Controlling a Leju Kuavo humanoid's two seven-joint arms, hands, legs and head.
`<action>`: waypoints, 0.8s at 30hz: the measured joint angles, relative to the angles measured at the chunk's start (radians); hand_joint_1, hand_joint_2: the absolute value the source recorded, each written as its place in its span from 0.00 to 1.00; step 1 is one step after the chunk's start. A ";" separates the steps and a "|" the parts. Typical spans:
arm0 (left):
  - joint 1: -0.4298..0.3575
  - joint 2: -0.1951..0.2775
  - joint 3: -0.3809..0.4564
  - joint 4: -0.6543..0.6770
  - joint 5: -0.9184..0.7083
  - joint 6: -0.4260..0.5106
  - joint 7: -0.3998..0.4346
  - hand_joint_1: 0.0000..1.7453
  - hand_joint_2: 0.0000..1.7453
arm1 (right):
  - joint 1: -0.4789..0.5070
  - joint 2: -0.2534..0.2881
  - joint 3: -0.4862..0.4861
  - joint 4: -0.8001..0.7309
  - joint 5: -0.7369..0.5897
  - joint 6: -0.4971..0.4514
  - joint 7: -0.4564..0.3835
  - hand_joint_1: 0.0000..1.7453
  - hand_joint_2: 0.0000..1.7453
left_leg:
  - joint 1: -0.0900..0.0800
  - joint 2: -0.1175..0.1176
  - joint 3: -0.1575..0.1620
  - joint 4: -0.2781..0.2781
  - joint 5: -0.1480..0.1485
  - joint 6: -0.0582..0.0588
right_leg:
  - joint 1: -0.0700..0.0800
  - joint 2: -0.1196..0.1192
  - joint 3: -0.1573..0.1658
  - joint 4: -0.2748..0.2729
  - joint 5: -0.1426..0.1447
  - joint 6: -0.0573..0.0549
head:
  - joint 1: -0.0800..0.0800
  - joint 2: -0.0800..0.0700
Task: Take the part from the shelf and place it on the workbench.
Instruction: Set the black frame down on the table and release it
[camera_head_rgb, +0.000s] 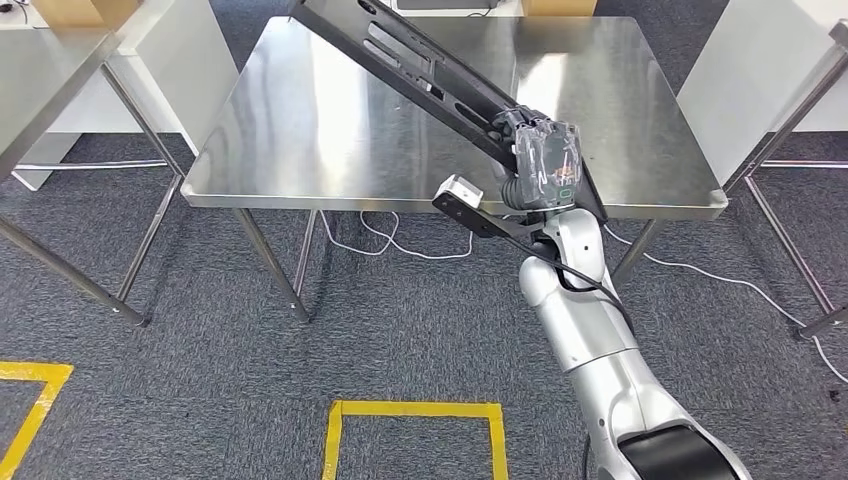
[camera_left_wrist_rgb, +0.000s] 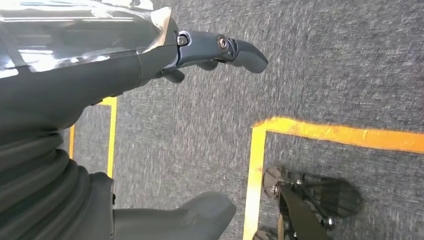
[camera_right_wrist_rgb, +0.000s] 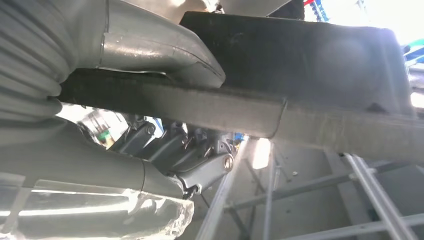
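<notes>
Long black part (camera_head_rgb: 420, 65), flat with slots cut along it, held slanting over the steel workbench (camera_head_rgb: 300, 130), near end low by the front right edge, far end raised toward the back. Cannot tell whether any of it touches the bench top. Gripped at the near end by the right hand (camera_head_rgb: 545, 160), fingers wrapped around the bar, thumb (camera_right_wrist_rgb: 155, 50) pressed against one side and darker fingers (camera_right_wrist_rgb: 200, 160) curled round the other in the right wrist view, part (camera_right_wrist_rgb: 300, 75) running across between them. Silver right arm (camera_head_rgb: 590, 330) reaching up from below. Left hand (camera_left_wrist_rgb: 125, 65) hanging over grey carpet (camera_left_wrist_rgb: 325, 65), holding nothing, fingers (camera_left_wrist_rgb: 240, 50) apart and nearly straight. Yellow tape lines (camera_head_rgb: 415, 410) on the carpet in front of the bench. White cable (camera_head_rgb: 390, 240) trailing on the floor under it. More steel tables at left (camera_head_rgb: 50, 80) and right (camera_head_rgb: 790, 130).
</notes>
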 joint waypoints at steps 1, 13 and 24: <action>0.000 0.000 0.003 0.000 0.001 0.000 0.000 0.00 1.00 | -0.004 0.004 0.000 0.006 0.000 -0.001 0.000 1.00 1.00 | 0.003 0.003 -0.002 0.006 -0.005 -0.003 | 0.001 0.000 0.000 0.000 0.000 -0.007 | -0.001 0.000; -0.001 0.004 0.016 0.005 0.000 0.000 -0.002 0.00 1.00 | -0.041 0.017 0.000 0.059 -0.010 -0.027 -0.017 1.00 1.00 | -0.032 0.041 -0.027 0.027 0.006 0.069 | 0.039 -0.004 0.019 -0.004 -0.016 -0.042 | 0.001 0.000; -0.001 0.001 0.016 0.007 -0.001 0.001 -0.003 0.00 1.00 | -0.043 0.008 -0.005 0.084 -0.012 -0.033 -0.019 1.00 1.00 | -0.024 0.028 0.025 -0.035 0.011 0.059 | 0.024 -0.004 -0.110 0.199 -0.070 -0.003 | 0.001 0.000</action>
